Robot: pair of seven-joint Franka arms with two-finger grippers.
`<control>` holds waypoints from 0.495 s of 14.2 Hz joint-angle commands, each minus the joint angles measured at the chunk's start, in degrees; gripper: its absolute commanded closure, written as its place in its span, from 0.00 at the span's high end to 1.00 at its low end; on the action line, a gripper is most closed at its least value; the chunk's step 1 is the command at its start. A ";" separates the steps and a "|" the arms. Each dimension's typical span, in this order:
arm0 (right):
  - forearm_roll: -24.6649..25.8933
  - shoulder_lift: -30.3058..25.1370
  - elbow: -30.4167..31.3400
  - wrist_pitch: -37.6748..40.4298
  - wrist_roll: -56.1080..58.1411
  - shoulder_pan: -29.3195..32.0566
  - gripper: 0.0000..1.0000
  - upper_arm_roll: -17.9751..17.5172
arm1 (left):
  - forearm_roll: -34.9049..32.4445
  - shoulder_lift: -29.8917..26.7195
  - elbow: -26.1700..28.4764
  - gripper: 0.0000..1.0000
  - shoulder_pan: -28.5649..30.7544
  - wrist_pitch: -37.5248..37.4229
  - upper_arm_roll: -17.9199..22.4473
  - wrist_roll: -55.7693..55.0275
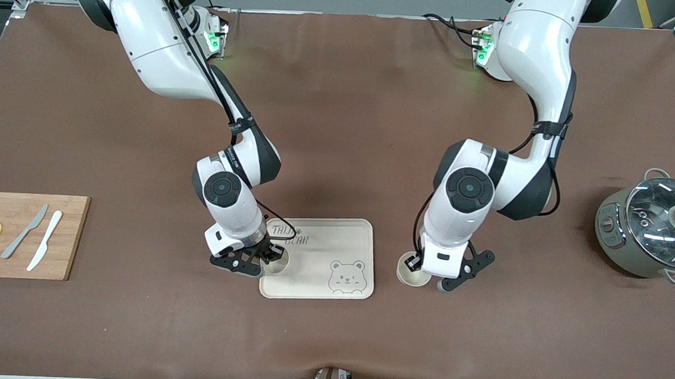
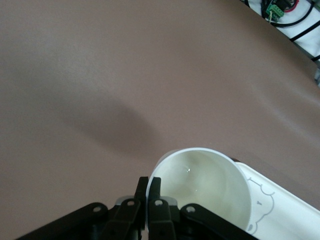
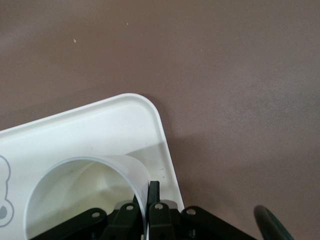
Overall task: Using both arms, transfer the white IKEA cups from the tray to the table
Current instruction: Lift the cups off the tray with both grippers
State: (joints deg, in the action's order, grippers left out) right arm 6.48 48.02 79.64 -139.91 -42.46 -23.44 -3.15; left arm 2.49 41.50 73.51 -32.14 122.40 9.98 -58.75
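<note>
While two cups are counted from the front, one cup (image 1: pixel 278 260) is held on the tray (image 1: pixel 333 254) by the right gripper (image 1: pixel 263 256); the other cup (image 1: pixel 411 271) is held above the counter (image 1: pixel 341 125) beside the tray by the left gripper (image 1: pixel 426 272).

From the left wrist, fingers (image 2: pixel 154 192) are seen clamped on an empty cup's rim (image 2: pixel 205 187).

From the right wrist, fingers (image 3: pixel 153 195) are clamped on the rim of a cup (image 3: pixel 85 195) inside the tray corner (image 3: pixel 145 107).

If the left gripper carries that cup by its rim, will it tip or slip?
The left gripper pinches one wall of the cup, beside the tray. Held off-centre, it may tilt. The glossy wall looks slippery, so it could slide. It looks empty, thus probably light, and rigid.
</note>
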 commanded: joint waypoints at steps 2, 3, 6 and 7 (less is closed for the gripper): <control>0.73 -7.48 -0.28 10.59 -0.43 1.11 0.00 -0.18 | -1.35 -2.83 2.42 0.00 2.96 -1.72 -0.31 4.60; 0.64 -10.20 -0.28 14.54 0.35 1.90 0.00 -0.45 | -1.35 -2.92 2.42 0.00 4.18 -2.68 -0.31 6.53; -2.68 -18.46 -0.37 27.81 4.04 2.96 0.00 -0.63 | -1.35 -2.92 2.42 0.00 7.09 -3.40 -0.31 10.49; -4.53 -21.71 -0.45 32.12 5.88 3.66 0.00 -0.54 | -1.35 -2.83 2.42 0.00 8.23 -3.48 -0.31 11.89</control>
State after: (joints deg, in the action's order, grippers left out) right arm 4.90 33.01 76.87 -113.82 -39.56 -21.52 -2.89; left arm 2.47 40.57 73.98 -25.34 119.61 10.04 -48.84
